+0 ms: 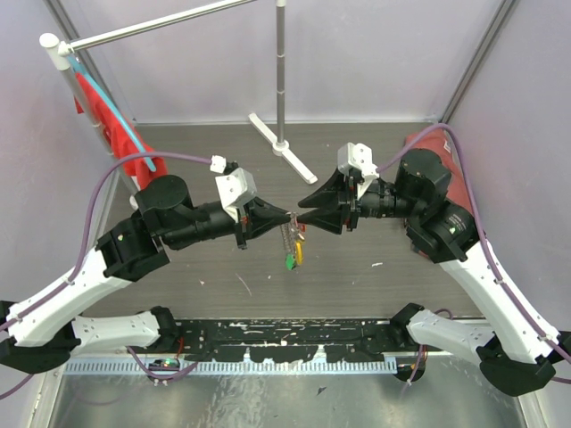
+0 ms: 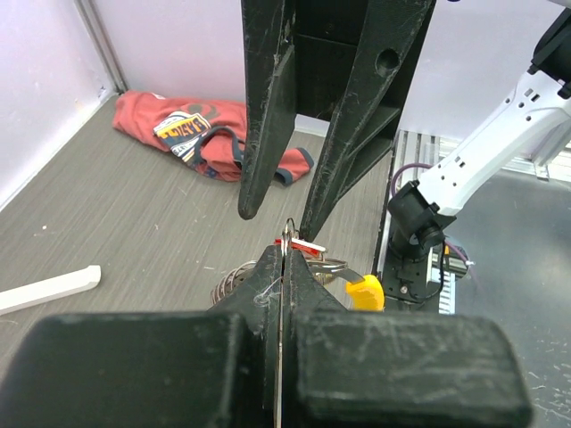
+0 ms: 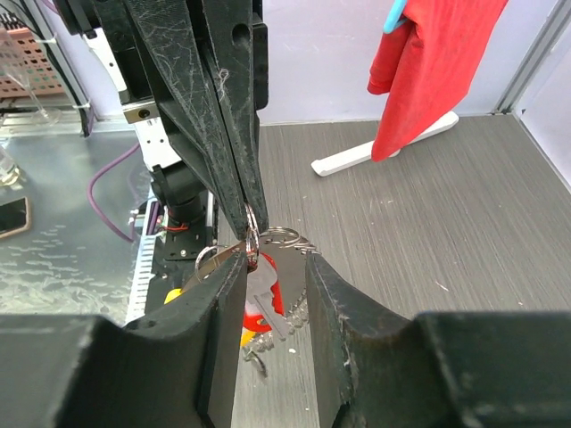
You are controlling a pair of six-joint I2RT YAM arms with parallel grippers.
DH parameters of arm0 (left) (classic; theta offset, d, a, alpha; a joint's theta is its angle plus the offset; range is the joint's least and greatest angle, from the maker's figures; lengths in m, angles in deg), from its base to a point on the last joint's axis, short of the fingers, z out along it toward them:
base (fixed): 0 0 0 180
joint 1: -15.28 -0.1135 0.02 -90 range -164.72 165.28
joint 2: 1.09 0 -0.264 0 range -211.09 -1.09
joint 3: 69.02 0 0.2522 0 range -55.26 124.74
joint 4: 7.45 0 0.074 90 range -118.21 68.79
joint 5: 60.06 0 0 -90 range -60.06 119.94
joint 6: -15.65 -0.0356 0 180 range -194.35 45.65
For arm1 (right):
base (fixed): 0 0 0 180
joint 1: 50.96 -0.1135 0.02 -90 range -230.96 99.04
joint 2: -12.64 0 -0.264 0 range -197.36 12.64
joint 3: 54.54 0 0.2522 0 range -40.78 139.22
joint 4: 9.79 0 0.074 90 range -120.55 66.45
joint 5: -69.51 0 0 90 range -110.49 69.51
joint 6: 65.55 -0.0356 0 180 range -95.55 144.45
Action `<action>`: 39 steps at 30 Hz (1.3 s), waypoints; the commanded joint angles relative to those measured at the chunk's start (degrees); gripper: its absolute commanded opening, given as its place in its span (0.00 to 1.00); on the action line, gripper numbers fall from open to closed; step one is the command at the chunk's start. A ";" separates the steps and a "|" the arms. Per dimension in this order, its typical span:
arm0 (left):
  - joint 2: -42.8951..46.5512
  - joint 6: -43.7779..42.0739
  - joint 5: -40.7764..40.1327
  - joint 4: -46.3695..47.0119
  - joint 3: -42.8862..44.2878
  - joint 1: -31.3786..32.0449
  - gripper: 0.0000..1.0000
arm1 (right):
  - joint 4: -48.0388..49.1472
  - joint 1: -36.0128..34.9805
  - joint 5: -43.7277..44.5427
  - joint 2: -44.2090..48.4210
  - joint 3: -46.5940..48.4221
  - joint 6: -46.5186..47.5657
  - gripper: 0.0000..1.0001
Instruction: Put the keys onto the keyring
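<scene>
The dark grey wood-grain table [image 1: 357, 276] carries a white cross-shaped stand base [image 1: 284, 150] at upper centre and a crumpled red printed garment [image 2: 147, 120], upper left in the left wrist view.

Grey wood-grain counter [image 1: 375, 294] enclosed by pale lilac walls [image 1: 357, 53]; a white-footed metal pole [image 1: 282, 71] stands at the back.

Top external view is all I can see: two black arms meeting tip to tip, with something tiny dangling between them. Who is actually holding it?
Observer: The left fingers. The left wrist view shows them shut flat together on a thin ring of the keyring.
Operator: And the other arm's fingers?
Observer: The right fingers stand apart. In the right wrist view a red key head shows in the gap between them, not clamped.
</scene>
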State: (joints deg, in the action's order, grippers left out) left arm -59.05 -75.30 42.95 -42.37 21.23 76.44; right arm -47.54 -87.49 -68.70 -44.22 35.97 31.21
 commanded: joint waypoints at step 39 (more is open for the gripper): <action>1.07 -2.02 -1.39 1.22 0.06 0.06 0.00 | -6.01 -0.07 1.09 -2.13 5.05 2.48 0.01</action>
State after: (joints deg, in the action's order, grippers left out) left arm -59.37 -76.70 42.01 -42.96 21.20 76.44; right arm -50.34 -87.60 -69.44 -45.75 37.69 31.65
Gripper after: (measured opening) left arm 0.010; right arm 0.040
